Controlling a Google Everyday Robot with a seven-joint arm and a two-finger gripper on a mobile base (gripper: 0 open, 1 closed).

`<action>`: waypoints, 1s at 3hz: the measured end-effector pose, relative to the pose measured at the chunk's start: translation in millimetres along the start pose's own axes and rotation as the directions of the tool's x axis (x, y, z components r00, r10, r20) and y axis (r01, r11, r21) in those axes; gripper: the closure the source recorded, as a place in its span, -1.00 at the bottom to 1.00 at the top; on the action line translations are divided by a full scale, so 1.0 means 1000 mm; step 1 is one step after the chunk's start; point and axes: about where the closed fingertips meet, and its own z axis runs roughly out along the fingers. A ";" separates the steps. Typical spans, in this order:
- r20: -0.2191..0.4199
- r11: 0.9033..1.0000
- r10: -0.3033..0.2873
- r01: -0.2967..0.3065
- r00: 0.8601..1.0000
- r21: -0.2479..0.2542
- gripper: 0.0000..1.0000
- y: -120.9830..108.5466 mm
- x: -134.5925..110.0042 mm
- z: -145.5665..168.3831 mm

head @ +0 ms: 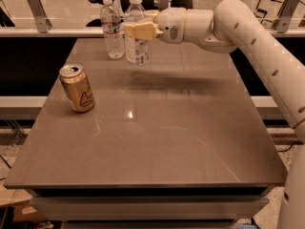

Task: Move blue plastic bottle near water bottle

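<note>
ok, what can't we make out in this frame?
Camera view:
- Gripper, over the table's far end, covers the blue plastic bottle's midsection.
- Its base touching the table or hovering: cannot tell from this angle.
- Gap to the water bottle: unclear, they sit side by side.
- Arm cut off by the right edge.

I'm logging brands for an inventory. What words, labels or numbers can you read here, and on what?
No text can be read.
Blue plastic bottle, held by the gripper beside the water bottle: label print too blurred.
Water bottle: red-banded label, unreadable.
Gold can: a drawing shows, any words too small.
</note>
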 end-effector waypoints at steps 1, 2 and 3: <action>-0.028 1.000 -0.015 0.015 1.000 -0.015 1.00 -0.001 0.012 0.011; -0.022 0.999 -0.014 0.013 1.000 -0.039 1.00 -0.004 0.021 0.022; -0.008 0.998 -0.007 0.007 1.000 -0.064 1.00 -0.006 0.028 0.032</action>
